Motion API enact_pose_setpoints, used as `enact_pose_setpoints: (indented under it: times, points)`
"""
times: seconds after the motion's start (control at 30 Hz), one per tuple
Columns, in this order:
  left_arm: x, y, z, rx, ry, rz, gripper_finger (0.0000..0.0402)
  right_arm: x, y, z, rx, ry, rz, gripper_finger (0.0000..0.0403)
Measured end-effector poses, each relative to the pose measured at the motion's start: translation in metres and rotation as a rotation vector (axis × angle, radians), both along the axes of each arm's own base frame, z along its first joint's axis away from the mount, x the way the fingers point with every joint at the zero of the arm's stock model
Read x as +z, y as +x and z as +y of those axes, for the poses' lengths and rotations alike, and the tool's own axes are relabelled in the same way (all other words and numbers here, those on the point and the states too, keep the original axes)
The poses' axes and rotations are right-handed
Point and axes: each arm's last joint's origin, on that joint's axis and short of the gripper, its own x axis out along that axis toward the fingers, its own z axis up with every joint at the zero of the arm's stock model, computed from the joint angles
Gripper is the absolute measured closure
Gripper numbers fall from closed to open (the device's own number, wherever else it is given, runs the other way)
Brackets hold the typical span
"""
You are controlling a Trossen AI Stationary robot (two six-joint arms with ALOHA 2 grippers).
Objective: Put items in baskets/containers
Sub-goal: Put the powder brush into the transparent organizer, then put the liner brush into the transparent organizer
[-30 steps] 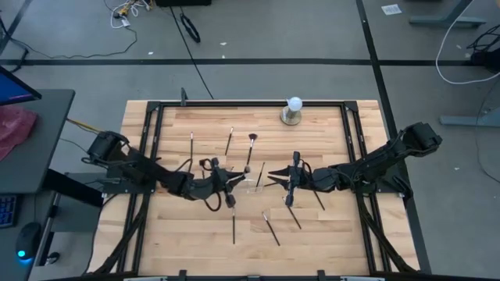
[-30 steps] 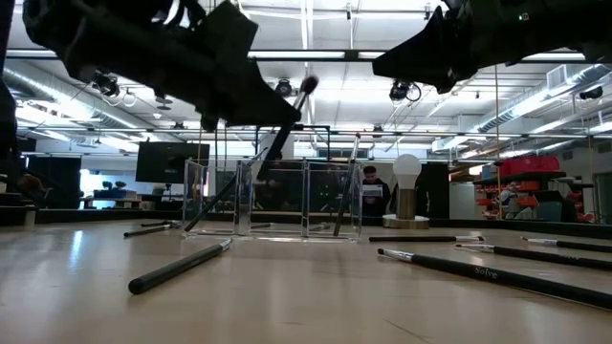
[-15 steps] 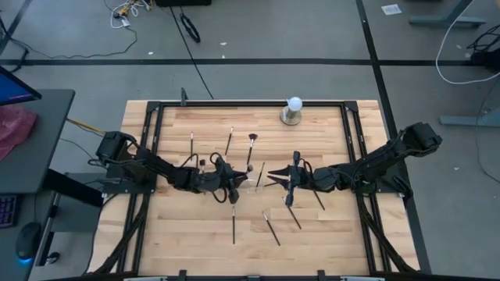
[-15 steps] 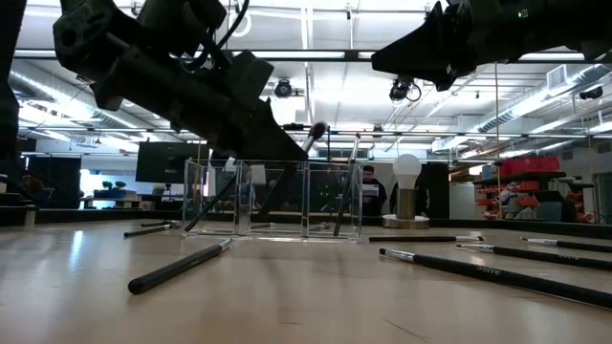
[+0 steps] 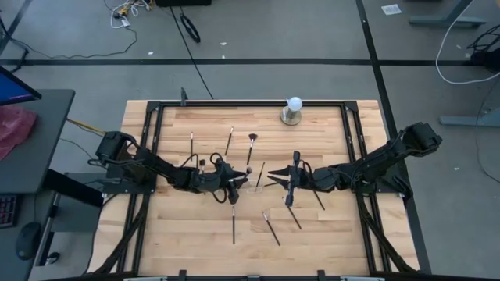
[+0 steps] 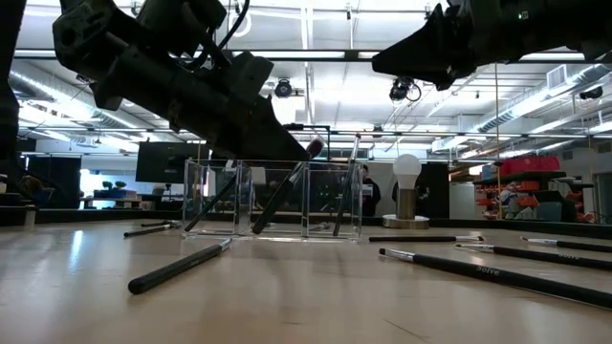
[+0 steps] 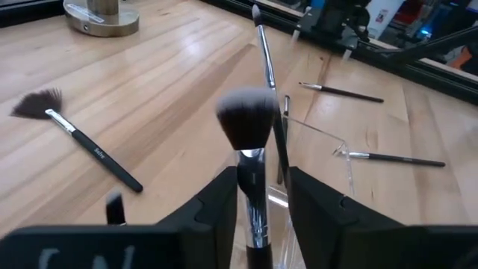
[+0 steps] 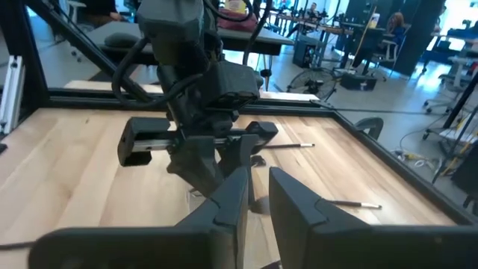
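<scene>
We find the left gripper [image 7: 254, 196] over the table's middle, its fingers standing just either side of a fluffy-headed makeup brush [image 7: 248, 142]; they are opening to let it go. The brush leans steeply, bristles up, its lower end inside the clear tray [image 6: 273, 199], where two more brushes already lean. Its long axis runs straight up out of the gripper, so we judge the next move a plain straight withdrawal. The right gripper [image 5: 290, 182] waits just beside the tray's other side, fingers slightly parted and empty. Remaining brushes [image 5: 233, 225] lie scattered flat across the table [image 5: 328, 234].
</scene>
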Motion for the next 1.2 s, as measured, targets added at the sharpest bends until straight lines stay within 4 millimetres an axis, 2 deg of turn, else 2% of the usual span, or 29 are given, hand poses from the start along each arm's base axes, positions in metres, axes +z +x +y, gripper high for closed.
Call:
enact_pose_setpoints:
  times: [0.13,0.33,0.5,0.63,0.87,1.0,1.2]
  points:
    - [0.008,-0.001,-0.001,-0.050,-0.025,-0.015,0.0259,0.003,-0.002,0.001,0.007,-0.035,-0.002,0.0344]
    - [0.043,-0.009,-0.004,-0.170,-0.053,-0.102,0.0249,0.013,-0.010,0.000,0.010,-0.008,-0.002,0.0344]
    - [0.073,-0.021,-0.010,-0.277,-0.014,-0.180,0.0255,0.014,-0.030,0.001,0.015,0.078,0.118,0.0344]
    - [0.086,-0.030,-0.013,-0.334,0.111,-0.174,0.0261,0.009,-0.050,-0.001,-0.013,0.212,0.263,0.0344]
    - [0.084,-0.033,-0.009,-0.270,0.233,-0.097,0.0264,-0.016,-0.088,-0.011,-0.178,0.528,0.655,0.0342]
    - [0.077,-0.034,-0.006,-0.225,0.251,-0.027,0.0264,-0.027,-0.104,-0.012,-0.276,0.678,0.877,0.0320]
    - [0.074,-0.035,-0.005,-0.211,0.260,0.010,0.0264,-0.039,-0.111,0.001,-0.288,0.610,0.993,0.0267]
